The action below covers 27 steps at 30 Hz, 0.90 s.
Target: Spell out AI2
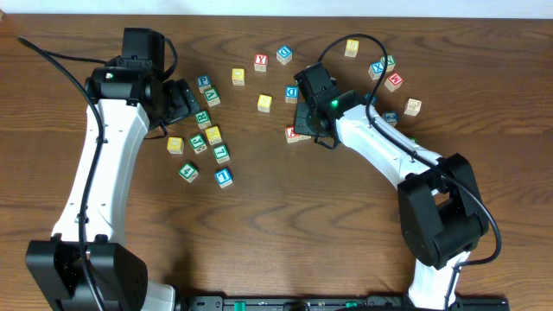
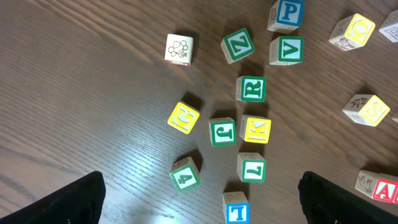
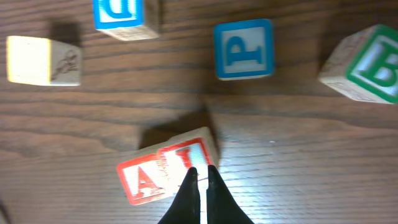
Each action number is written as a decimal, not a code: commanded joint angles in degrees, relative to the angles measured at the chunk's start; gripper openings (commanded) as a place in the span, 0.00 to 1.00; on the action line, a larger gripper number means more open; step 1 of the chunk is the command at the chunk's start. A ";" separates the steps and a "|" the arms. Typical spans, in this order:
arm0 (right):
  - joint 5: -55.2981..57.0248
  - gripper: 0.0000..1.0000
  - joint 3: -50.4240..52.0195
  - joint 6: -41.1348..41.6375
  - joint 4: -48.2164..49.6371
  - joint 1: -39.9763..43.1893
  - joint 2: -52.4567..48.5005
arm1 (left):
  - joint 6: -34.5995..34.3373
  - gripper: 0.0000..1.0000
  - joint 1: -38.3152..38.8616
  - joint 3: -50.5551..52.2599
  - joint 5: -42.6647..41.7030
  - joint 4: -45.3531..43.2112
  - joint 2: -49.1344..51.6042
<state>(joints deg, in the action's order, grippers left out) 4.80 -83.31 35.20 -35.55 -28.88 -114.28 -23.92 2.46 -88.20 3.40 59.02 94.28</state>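
Note:
The red "A" cube (image 3: 142,180) and the red "I" cube (image 3: 186,151) lie side by side and touching, right of the table's middle. The A cube also shows in the overhead view (image 1: 292,136) and at the edge of the left wrist view (image 2: 380,186). My right gripper (image 3: 199,171) is shut, with its closed tips over the near edge of the I cube; in the overhead view it (image 1: 304,121) covers that cube. I cannot pick out the blue "2" cube with certainty. My left gripper (image 2: 199,205) is open and empty above a cluster of cubes, seen in the overhead view (image 1: 183,101).
Under the left gripper lie green cubes "4" (image 2: 185,176), "J" (image 2: 222,132) and "L" (image 2: 251,168), yellow "K" (image 2: 255,130) and the blue "1" cube (image 2: 236,208). A blue "P" cube (image 3: 243,50), a green "B" cube (image 3: 367,65) and a yellow cube (image 3: 43,60) lie beyond A and I. More cubes lie at the back right (image 1: 393,81).

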 commanded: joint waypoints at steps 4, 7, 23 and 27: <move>4.70 0.01 0.55 1.42 -0.07 0.57 0.20 | 0.33 0.98 0.02 -0.52 1.16 0.31 0.13; 4.50 0.01 1.38 1.20 1.03 0.55 -0.63 | 0.33 0.98 0.02 -0.52 1.16 0.31 0.13; 2.12 0.01 3.43 -0.13 3.50 0.33 -3.08 | 0.33 0.98 0.02 -0.52 1.16 0.31 0.13; 1.38 0.01 3.74 -0.15 3.50 0.33 -3.10 | 0.33 0.98 0.02 -0.52 1.16 0.31 0.13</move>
<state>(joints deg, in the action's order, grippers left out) 6.87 -80.31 35.46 -32.05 -28.62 -116.81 -23.92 2.46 -88.20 3.40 59.02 94.28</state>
